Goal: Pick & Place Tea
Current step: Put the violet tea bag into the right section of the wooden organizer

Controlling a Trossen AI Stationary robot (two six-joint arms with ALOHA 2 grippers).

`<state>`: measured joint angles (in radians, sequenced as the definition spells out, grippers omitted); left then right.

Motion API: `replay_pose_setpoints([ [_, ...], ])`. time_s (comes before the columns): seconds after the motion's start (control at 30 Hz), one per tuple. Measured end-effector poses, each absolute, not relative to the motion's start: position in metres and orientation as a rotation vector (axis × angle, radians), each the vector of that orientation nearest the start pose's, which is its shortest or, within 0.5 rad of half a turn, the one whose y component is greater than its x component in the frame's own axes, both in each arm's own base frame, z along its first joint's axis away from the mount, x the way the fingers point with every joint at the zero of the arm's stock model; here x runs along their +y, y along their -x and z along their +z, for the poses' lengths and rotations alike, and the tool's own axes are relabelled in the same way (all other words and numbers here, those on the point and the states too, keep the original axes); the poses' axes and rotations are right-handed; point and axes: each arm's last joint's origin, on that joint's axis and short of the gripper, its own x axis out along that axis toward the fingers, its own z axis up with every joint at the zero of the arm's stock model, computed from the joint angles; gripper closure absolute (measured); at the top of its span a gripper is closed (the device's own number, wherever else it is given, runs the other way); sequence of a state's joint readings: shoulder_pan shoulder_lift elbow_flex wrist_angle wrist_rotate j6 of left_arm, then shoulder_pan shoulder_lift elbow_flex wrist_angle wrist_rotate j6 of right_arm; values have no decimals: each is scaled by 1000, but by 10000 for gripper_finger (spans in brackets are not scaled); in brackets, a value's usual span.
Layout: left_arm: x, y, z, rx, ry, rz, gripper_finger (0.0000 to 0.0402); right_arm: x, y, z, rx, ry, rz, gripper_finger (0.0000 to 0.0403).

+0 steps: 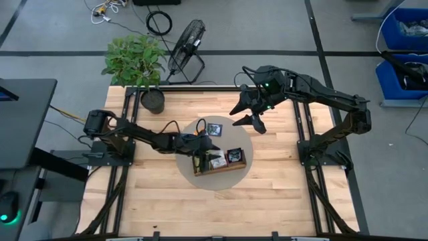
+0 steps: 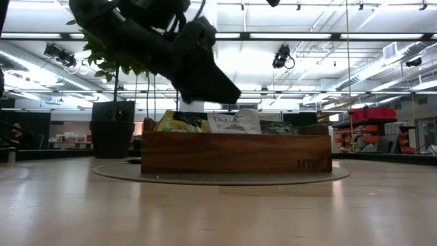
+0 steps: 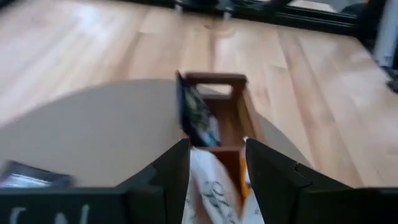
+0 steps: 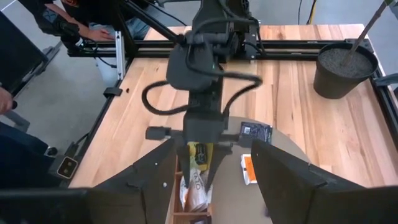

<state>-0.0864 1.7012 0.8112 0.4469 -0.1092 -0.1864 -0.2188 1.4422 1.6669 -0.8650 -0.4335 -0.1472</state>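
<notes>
On the far left corner of the bench stands a dark pot with a leafy plant. The left arm reaches in low across the wood, and the left gripper hangs over the left end of the wooden tray, which sits on a round grey mat. Its jaws are parted, straddling a white tea packet that stands in the tray's end compartment; they have hold of nothing that I can make out. More packets stand up in the tray: a yellow one, a white one and a dark one. One dark packet lies loose on the mat just behind the tray. Off to the right, the right gripper hovers above the bench beyond the mat, jaws wide and empty.
</notes>
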Motion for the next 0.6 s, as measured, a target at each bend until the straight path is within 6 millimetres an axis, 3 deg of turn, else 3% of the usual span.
replay_pose_setpoints([
  [0.17,-22,-331,204,378,100,177,243,-55,-282,422,593,-64,227,186],
  [0.33,-11,-304,230,422,127,347,255,-62,-281,422,597,-67,181,186],
  [0.6,8,-265,231,723,274,298,252,-67,-287,416,612,-83,173,186],
])
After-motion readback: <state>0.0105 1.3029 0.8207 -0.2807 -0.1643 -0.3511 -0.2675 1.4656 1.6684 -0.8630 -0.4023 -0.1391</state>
